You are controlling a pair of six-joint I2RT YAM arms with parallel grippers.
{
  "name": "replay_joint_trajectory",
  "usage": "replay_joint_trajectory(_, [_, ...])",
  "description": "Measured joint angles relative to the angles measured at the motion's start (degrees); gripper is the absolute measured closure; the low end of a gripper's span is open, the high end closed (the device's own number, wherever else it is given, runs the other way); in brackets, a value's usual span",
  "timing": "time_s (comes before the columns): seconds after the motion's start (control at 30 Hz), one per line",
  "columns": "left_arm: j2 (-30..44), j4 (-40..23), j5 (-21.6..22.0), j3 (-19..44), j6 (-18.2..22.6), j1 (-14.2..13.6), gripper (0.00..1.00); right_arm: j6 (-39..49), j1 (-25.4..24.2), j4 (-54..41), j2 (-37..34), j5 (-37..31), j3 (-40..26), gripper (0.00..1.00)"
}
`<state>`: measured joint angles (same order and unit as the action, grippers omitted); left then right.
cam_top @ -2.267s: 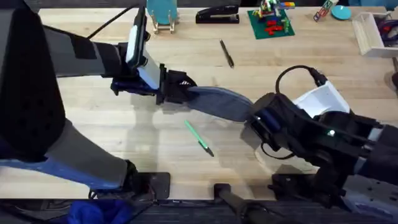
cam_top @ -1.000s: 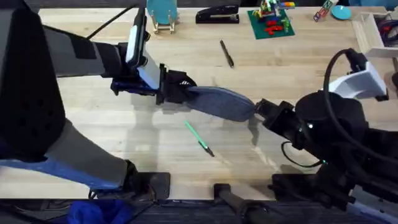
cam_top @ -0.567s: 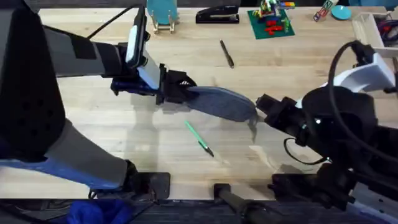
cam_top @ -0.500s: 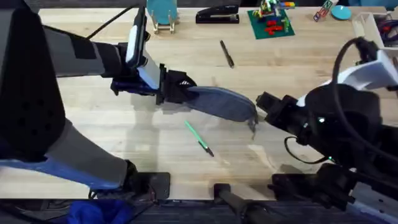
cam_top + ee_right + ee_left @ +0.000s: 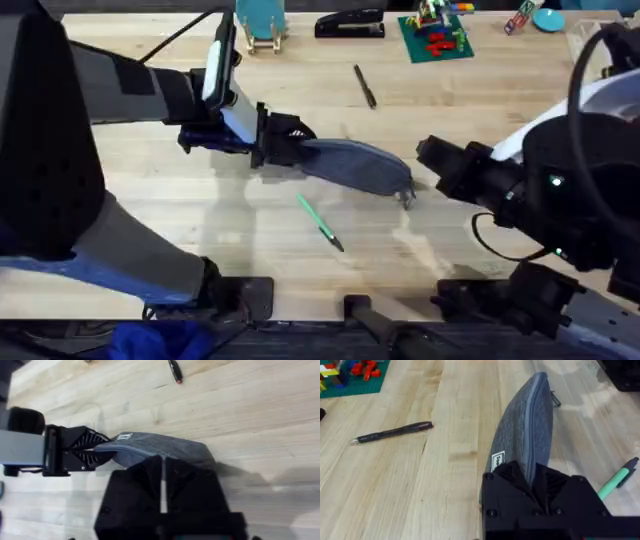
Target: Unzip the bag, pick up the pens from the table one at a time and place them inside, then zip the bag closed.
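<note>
The blue-grey bag (image 5: 355,165) lies across the middle of the table (image 5: 480,110), its zip line along the top and no lining showing. My left gripper (image 5: 285,140) is shut on its left end, seen close in the left wrist view with the fabric (image 5: 527,425) clamped between the fingers. The small pull tab (image 5: 407,197) hangs free at the right end. My right gripper (image 5: 428,155) hovers just right of that end, fingers together on nothing, above the bag (image 5: 160,447). The green pen (image 5: 320,222) lies in front of the bag, the black pen (image 5: 364,85) behind it.
A black stapler (image 5: 350,22), a teal stand (image 5: 260,25) and a green plate with toy bricks (image 5: 435,35) line the far edge. A white tray (image 5: 600,50) sits at the far right. Bare wood stretches in front of the bag.
My right gripper has left the bag's right end and drawn back to the right and slightly away. The pull tab now hangs free. The left arm and both pens stay put.
</note>
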<state>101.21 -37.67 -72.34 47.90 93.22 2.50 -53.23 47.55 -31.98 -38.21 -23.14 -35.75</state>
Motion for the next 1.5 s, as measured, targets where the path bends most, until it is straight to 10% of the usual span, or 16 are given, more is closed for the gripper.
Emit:
replay_joint_trajectory(0.1, [0.0,0.0,0.0,0.0,0.0,0.0,0.957,2.3,0.0,-0.2,0.0,0.0,0.0,0.728])
replay_joint_trajectory(0.3, [0.0,0.0,0.0,0.0,0.0,0.0,0.958,10.3,0.0,-0.2,0.0,0.0,0.0,0.016])
replay_joint_trajectory(0.93, [0.0,0.0,0.0,0.0,0.0,0.0,0.958,41.8,-5.6,-19.3,-0.3,4.7,-8.1,0.006])
replay_joint_trajectory(1.5, [0.0,0.0,0.0,0.0,0.0,0.0,0.957,55.3,-15.1,-16.6,-17.0,16.3,-8.3,0.005])
